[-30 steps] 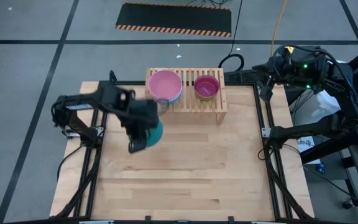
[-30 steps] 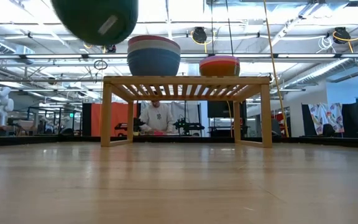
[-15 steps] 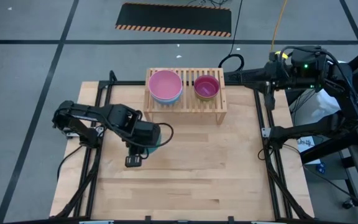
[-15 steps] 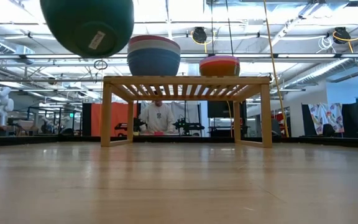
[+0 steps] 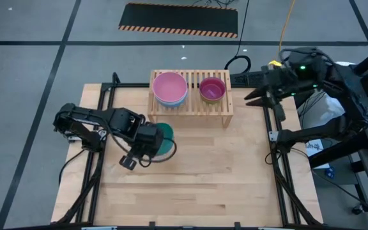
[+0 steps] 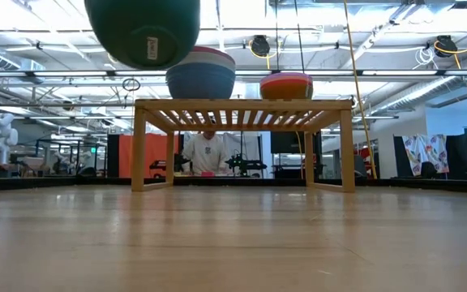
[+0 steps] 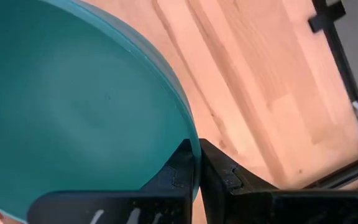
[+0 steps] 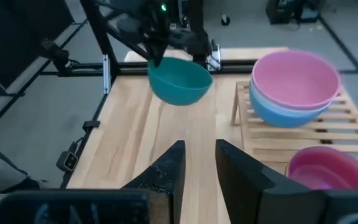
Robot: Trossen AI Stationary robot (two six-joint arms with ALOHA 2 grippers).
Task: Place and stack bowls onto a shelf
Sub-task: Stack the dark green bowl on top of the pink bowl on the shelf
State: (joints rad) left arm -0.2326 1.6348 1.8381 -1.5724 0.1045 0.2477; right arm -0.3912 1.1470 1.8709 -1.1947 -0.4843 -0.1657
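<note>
A teal bowl [image 5: 165, 137] hangs above the table's left middle, in front of the shelf [image 5: 225, 105], with my left gripper [image 7: 196, 150] shut on its rim. The low view shows its underside [image 6: 143, 31] high over the table. On the light-wood shelf's slatted top stand two stacks: a pink bowl over a blue one [image 5: 170, 88] at the left, and a purple bowl [image 5: 212, 89] on top at the right. My right gripper [image 8: 199, 163] stands open and raised off the shelf's right end [image 5: 254, 96], holding nothing. My left gripper holds the teal bowl by its rim [image 7: 190, 138], one finger inside [image 7: 178, 171] the bowl and one outside [image 7: 222, 174]. The fingers come from above, pointing steeply down. The bowl is lifted clear of the table, open side up, slightly tilted.
Bare wooden tabletop [image 5: 203, 172] spreads in front of the shelf and to its right. Black frame rails [image 5: 276, 153] run along the table's left and right sides. Beyond the table, under the shelf in the low view, a person [image 6: 205, 152] stands at a bench.
My left gripper has rolled about its wrist and sunk a little, and the teal bowl has turned with it while staying clear of the table. My right gripper has swung round toward the table and the shelf.
</note>
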